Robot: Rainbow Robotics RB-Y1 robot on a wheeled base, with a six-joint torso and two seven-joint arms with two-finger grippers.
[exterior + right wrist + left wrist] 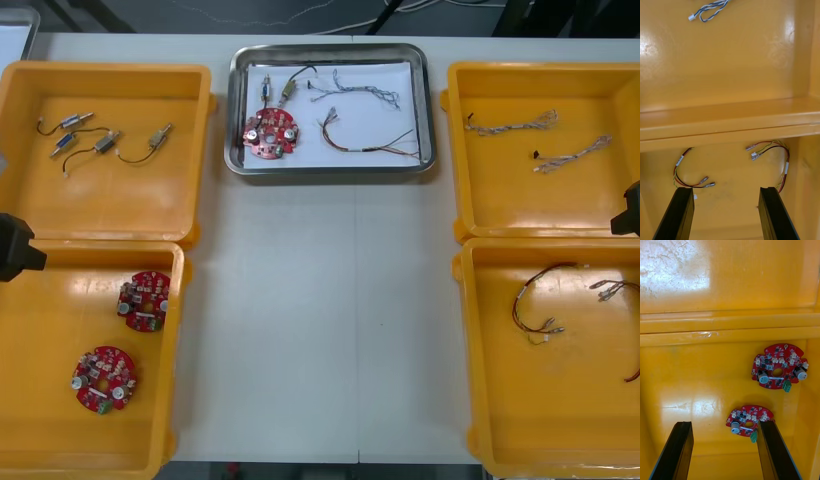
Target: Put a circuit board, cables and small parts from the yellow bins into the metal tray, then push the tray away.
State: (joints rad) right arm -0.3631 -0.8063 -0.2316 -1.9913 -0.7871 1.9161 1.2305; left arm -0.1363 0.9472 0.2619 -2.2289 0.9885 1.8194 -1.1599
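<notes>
- Your left pincer (724,423) hangs released over the near left yellow plastic bin (60,440), its black fingers (677,450) wide apart and holding nothing.
- Two round red circuit boards lie just ahead of it. The nearer board (748,420) sits right beside one fingertip. The farther board (778,365) lies a little beyond, near the bin wall.
- Your right pincer (726,188) is also released and empty, over the near right yellow bin (500,420).
- Two red and yellow cables curl on that bin's floor. The first cable (692,176) lies just past one fingertip and the second cable (771,153) just past the other.
- Beyond the bin walls ahead of the right pincer, a twisted blue and white cable (711,7) lies in the far right bin (480,200).
- Ahead of the left pincer, the far left bin (110,220) holds small metal parts on black wires (100,140).
- Well ahead of both pincers, between the far bins, the shiny metal tray (232,110) stands on the light table (320,330).
- Its white inside holds:
  - a loaded red circuit board (270,132)
  - two loaded metal parts (277,88)
  - a loaded twisted cable (360,92)
  - a thin loaded cable (365,140)
</notes>
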